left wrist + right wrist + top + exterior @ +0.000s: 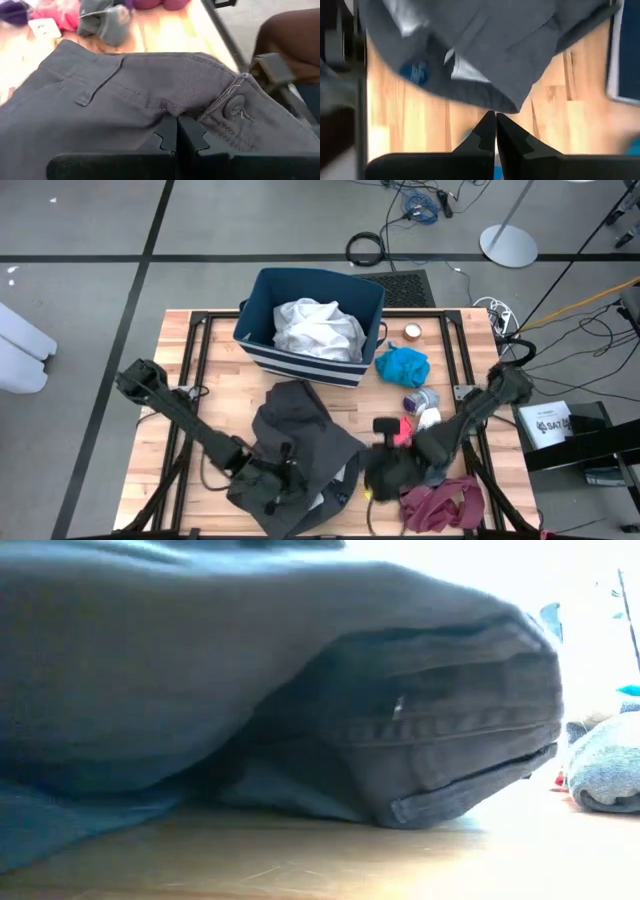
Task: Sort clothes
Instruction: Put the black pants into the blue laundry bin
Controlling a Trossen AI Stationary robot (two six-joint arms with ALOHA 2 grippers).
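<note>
On the worktop: 1 dark blue striped bin (262, 338) holding 1 white garment (318, 326), 1 dark grey garment (300, 442), 1 bright blue garment (402, 365), 1 maroon garment (445, 505), and 2 grippers.

The crumpled dark grey cotton trousers (300, 435) showed a matching grey button (234, 106) and a pale lining. A bunched white fabric garment (318, 327) sat in the dark blue rectangular bin (262, 295), white-striped along its base. There was a bright blue balled top (403, 366), a maroon crumpled garment (443, 505), and grey rolled socks (606, 772) on the light wooden slatted table (215, 370).
</note>
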